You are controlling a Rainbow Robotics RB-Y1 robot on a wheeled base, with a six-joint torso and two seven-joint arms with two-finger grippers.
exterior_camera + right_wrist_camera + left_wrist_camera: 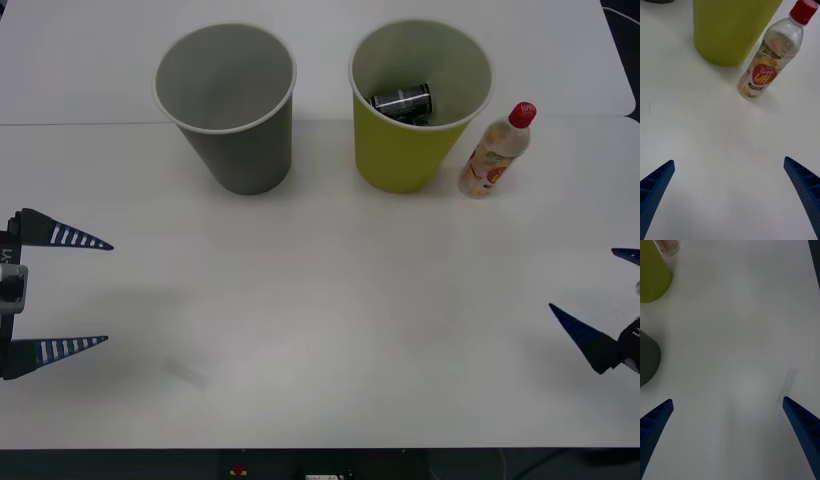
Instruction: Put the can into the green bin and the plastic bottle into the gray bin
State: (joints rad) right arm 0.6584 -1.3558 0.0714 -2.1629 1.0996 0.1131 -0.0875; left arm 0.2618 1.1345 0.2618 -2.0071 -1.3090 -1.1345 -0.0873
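The dark can [402, 101] lies on its side inside the green bin [400, 155], at the back of the table right of centre. Left of it stands the gray bin [240, 150], with nothing visible inside. The plastic bottle [494, 152] with its red cap stands upright just right of the green bin [728, 32]; the right wrist view shows the bottle [769, 60] ahead of the fingers. My right gripper [600, 300] is open high above the table at the right edge, well short of the bottle. My left gripper [70, 292] is open at the left edge, holding nothing.
A table seam [80, 124] runs across the back behind the bins. The white table top [330, 320] spreads between the grippers and the bins. The left wrist view catches the green bin [651, 275], the gray bin [647, 358] and the bottle's base [668, 244].
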